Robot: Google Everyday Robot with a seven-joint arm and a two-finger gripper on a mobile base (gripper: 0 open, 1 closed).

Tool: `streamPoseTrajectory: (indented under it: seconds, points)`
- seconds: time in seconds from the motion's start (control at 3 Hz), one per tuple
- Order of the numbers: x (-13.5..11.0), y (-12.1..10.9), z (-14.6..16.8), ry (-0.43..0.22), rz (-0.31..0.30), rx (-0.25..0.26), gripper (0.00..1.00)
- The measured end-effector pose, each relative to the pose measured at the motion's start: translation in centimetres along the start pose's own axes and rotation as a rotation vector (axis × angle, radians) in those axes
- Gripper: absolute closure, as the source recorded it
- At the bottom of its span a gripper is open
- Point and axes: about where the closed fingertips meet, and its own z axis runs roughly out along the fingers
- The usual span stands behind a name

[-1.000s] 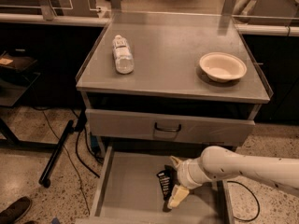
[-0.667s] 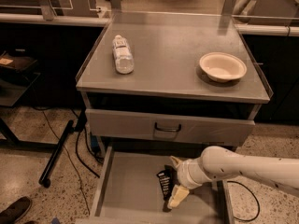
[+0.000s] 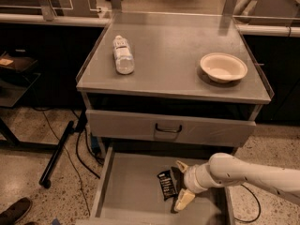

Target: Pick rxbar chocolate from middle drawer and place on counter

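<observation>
The rxbar chocolate (image 3: 166, 184), a small black wrapped bar with white lettering, lies flat on the bottom of the open grey middle drawer (image 3: 129, 191), right of centre. My gripper (image 3: 182, 183) reaches into the drawer from the right. Its two pale fingers are spread, one above and one below the bar's right edge, and the bar is still resting on the drawer floor. The white arm (image 3: 243, 172) runs off to the right. The grey counter (image 3: 173, 50) is above.
On the counter a clear plastic bottle (image 3: 123, 54) lies on its side at the left, and a beige bowl (image 3: 223, 67) sits at the right. A closed drawer front with a dark loop handle (image 3: 168, 128) is above the open drawer. Cables and a black pole (image 3: 58, 151) are on the floor to the left.
</observation>
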Motion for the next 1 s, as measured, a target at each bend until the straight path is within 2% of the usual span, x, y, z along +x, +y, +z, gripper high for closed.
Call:
streamPoseTrajectory:
  seconds: [0.67, 1.0]
  points:
    - [-0.1, 0.2, 0.8, -0.021, -0.016, -0.010, 0.00]
    - [0.0, -1.0, 2.8, -0.060, -0.034, 0.000, 0.00]
